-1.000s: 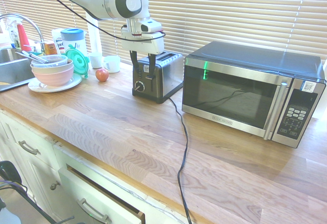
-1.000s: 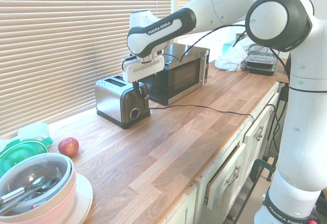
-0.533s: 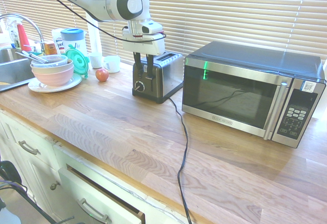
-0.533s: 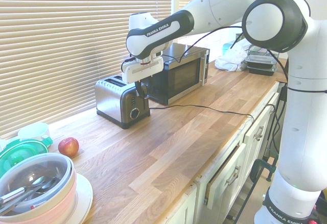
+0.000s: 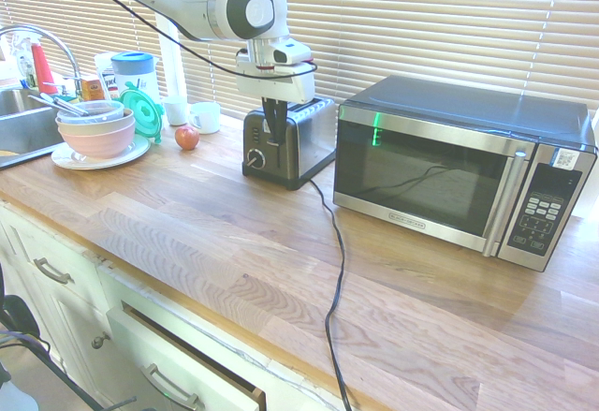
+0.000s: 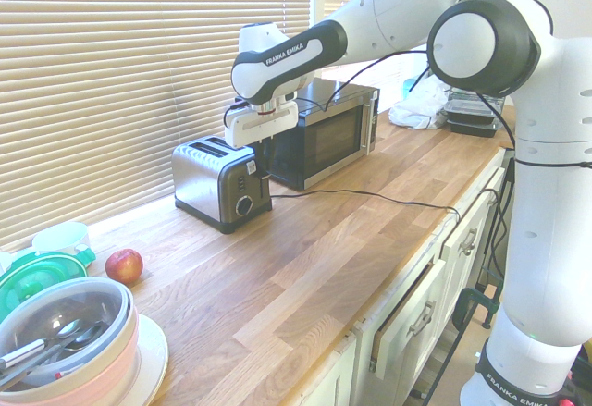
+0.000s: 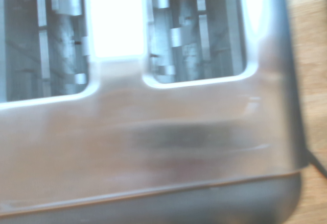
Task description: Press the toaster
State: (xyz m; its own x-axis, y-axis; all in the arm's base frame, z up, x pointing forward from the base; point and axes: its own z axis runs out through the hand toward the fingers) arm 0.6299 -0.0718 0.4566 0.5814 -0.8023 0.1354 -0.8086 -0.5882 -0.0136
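- The toaster (image 5: 288,139) stands on the wooden counter (image 5: 234,252) at the window side, just beside the microwave (image 5: 459,172) at its 9 o'clock in the first exterior view, with its black end panel facing the counter's front edge.
- The gripper (image 5: 274,123) hangs straight down in front of that black end, its two dark fingers drawn nearly together with only a thin gap and nothing between them.
- In the wrist view the two empty slots (image 7: 196,30) and the steel top fill the frame, but the fingers are out in front of the end panel, right over the lever.
- Risk: if the fingertips come down on the steel top edge, the push would load the housing and the lever would not travel.
- Risk: the lever is small and shows just below the fingertips; a narrow tip landing off-centre could slide off it toward 6 o'clock and scrape the knob (image 5: 254,157).
- Risk: the toaster is light and free-standing, so an angled push could tip it or skid it toward the microwave.
- Risk: the black cord (image 5: 334,271) trails across the counter toward 5 o'clock; a skidding toaster would drag it.
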